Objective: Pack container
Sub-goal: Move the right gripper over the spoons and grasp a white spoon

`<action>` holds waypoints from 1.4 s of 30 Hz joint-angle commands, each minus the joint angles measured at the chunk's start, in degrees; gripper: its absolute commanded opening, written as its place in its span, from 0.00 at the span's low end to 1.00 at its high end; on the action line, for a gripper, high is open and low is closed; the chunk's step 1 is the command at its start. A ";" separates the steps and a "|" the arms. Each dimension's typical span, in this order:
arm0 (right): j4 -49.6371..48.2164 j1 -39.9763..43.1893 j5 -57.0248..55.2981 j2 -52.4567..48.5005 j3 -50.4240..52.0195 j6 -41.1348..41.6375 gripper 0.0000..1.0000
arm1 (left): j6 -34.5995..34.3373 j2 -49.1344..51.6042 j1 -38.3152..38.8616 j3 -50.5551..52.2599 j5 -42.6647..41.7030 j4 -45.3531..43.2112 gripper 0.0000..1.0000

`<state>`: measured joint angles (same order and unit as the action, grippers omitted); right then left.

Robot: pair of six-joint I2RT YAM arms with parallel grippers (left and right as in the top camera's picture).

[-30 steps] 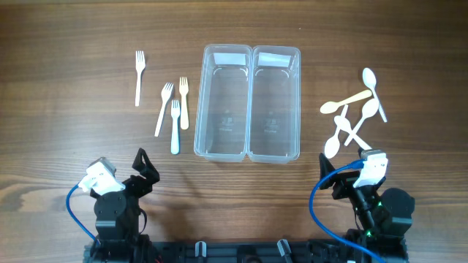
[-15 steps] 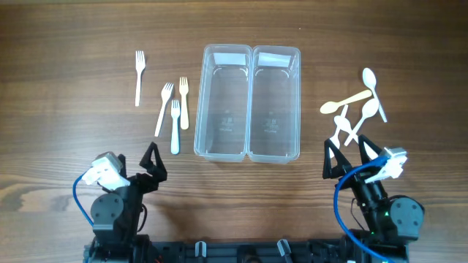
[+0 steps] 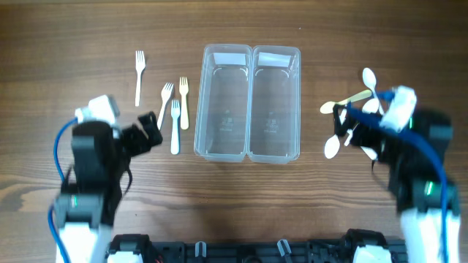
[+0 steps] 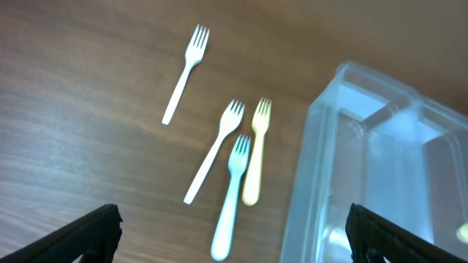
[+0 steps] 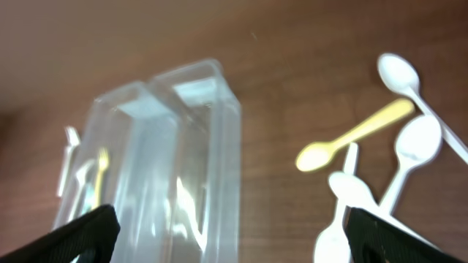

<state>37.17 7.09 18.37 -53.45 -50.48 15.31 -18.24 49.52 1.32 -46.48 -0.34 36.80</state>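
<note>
Four forks (image 3: 175, 135) lie at 9 o'clock from the container, tines toward 12. The left gripper (image 3: 148, 126) hovers just beside them, jaws wide apart. The container (image 3: 251, 102), two clear bins side by side, sits mid-table, long axis running 12 to 6. At 3 o'clock, scattered spoons (image 3: 369, 77) lie under the right gripper (image 3: 349, 128), jaws also wide.

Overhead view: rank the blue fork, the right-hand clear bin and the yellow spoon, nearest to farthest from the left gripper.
1. Blue fork, just beside the left gripper.
2. Right-hand clear bin, centre table.
3. Yellow spoon, far right.
</note>
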 commanded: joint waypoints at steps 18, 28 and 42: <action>17.29 4.90 -12.22 -42.58 -24.83 -16.24 1.00 | 6.03 27.39 -0.48 -10.21 2.80 4.22 1.00; 19.26 4.90 -12.20 -52.61 -24.83 -20.81 0.98 | 6.03 27.36 -0.48 -10.21 2.78 4.22 1.00; 17.86 10.71 -12.46 -58.55 -24.81 -3.15 0.61 | 6.03 27.36 -0.48 -10.21 2.80 4.22 1.00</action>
<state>55.66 16.58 6.96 -110.87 -74.37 8.99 -13.54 76.69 1.32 -55.88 1.85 40.99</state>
